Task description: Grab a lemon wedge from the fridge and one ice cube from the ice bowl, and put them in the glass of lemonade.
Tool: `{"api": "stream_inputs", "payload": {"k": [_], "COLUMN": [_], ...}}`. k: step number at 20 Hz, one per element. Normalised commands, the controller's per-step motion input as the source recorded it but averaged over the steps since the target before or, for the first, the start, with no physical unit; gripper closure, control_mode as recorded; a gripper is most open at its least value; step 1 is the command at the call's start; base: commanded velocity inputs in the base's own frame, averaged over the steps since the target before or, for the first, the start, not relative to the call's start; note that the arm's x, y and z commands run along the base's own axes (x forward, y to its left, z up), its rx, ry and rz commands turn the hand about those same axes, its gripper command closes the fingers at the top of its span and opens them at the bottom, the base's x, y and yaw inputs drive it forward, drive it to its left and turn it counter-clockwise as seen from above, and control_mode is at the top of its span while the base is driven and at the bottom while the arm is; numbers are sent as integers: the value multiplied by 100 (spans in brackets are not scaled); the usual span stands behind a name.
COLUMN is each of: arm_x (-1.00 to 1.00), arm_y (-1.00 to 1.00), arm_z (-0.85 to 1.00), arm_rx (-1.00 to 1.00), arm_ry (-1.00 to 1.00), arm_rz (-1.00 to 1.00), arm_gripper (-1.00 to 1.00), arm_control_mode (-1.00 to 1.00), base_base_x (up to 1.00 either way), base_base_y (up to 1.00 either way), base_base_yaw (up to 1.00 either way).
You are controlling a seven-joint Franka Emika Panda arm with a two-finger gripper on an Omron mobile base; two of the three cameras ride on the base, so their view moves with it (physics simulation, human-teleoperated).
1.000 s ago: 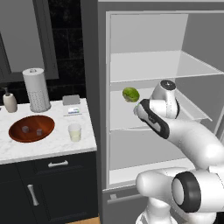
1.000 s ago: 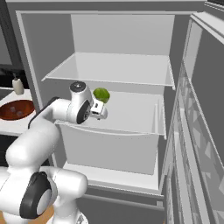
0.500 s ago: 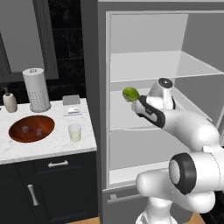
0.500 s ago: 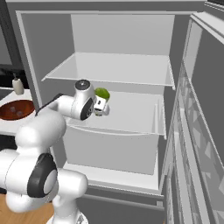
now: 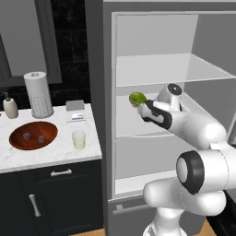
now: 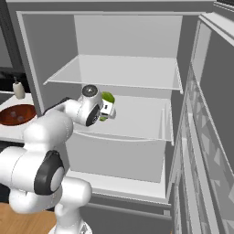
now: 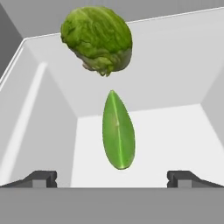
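my pincer is spread wide, holding nothing. the lemon wedge lies mid-shelf in the fridge, ahead between my fingertips. i should advance centred, avoiding the lettuce behind it.

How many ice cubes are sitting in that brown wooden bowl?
2, both in the ice bowl on the counter: one ice cube toward its left, another right of it.
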Motion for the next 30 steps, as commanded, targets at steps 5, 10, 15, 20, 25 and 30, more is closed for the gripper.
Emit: {"api": "stream_inputs", "payload": {"k": [5, 10, 15, 20, 25, 30], "arm_x": [37, 30, 18, 13, 0, 0], "arm_y": [0, 0, 0, 0, 0, 0], "arm_z": [-19, -26, -8, -15, -31, -18], "arm_rx": [0, 0, 0, 0, 0, 0], "arm_ry": [1, 3, 0, 1, 4, 1], "arm_rz": [0, 0, 0, 0, 0, 0], "arm_gripper": [-100, -100, -100, -100, -100, -100], "arm_control_mode": [-100, -100, -100, -100, -100, -100], "base_base_x": [0, 0, 0, 0, 0, 0], "base_base_y": [0, 0, 0, 0, 0, 0], "base_base_yaw": [0, 0, 0, 0, 0, 0]}}
